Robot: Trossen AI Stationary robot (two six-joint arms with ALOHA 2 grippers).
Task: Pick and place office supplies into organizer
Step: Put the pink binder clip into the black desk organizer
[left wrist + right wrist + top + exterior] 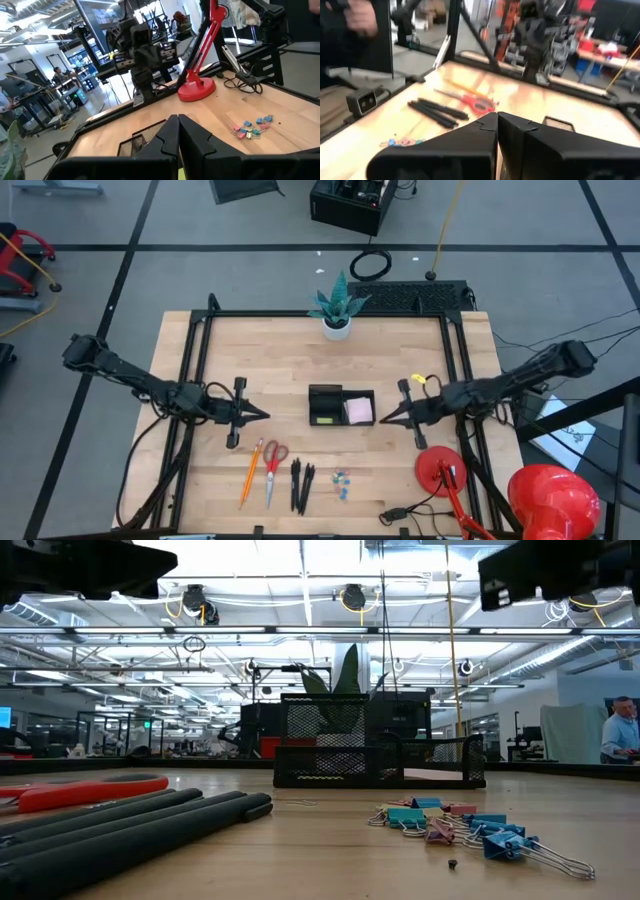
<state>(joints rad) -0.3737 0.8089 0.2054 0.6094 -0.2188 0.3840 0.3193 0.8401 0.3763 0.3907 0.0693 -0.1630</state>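
Black mesh marks my target: the organizer sits mid-table with the pink sticky-note pad already in its right compartment. My left gripper and right gripper hover on either side of it, both pinched shut and holding nothing, pointed inward so either can reach. Nearer the table's front edge lie the orange pencil, red-handled scissors, black pens and small blue clips, lined up side by side, I judge, for easy picking.
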